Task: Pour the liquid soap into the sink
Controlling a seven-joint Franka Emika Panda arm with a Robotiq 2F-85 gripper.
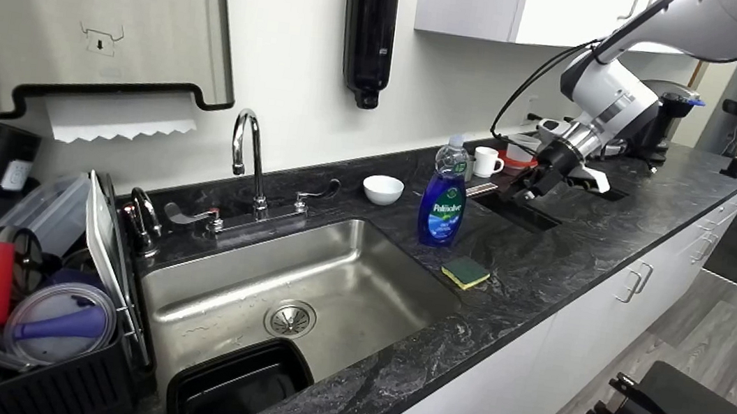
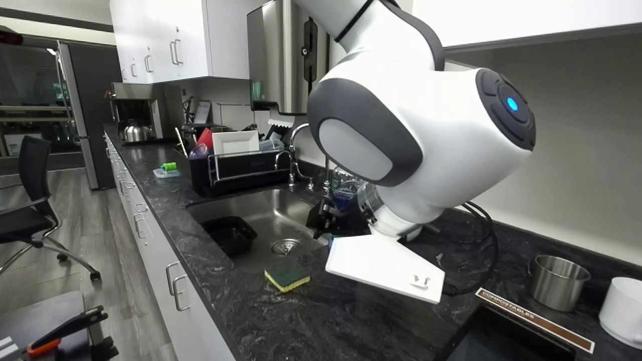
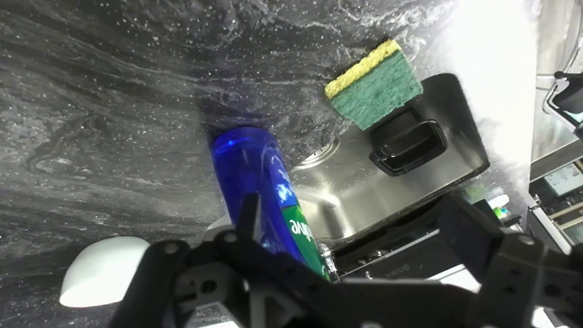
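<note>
The liquid soap (image 1: 443,206) is a clear bottle of blue liquid with a blue-green label and pale cap. It stands upright on the dark countertop beside the sink (image 1: 358,290). The sink is a rectangular steel basin with a round drain. My gripper (image 1: 524,189) hangs above the counter, apart from the bottle, on the side away from the sink. In the wrist view, my gripper (image 3: 357,214) has its fingers wide apart with nothing between them. One finger overlaps the soap bottle (image 3: 255,182) there, and its top is hidden. The arm partly hides the bottle (image 2: 343,193) in an exterior view.
A green-yellow sponge (image 1: 466,272) lies near the sink's edge. A white bowl (image 1: 382,190) sits behind the sink near the chrome faucet (image 1: 252,157). A black tub (image 1: 241,385) stands in the sink. A full dish rack (image 1: 41,357) and a white mug (image 1: 486,162) flank it.
</note>
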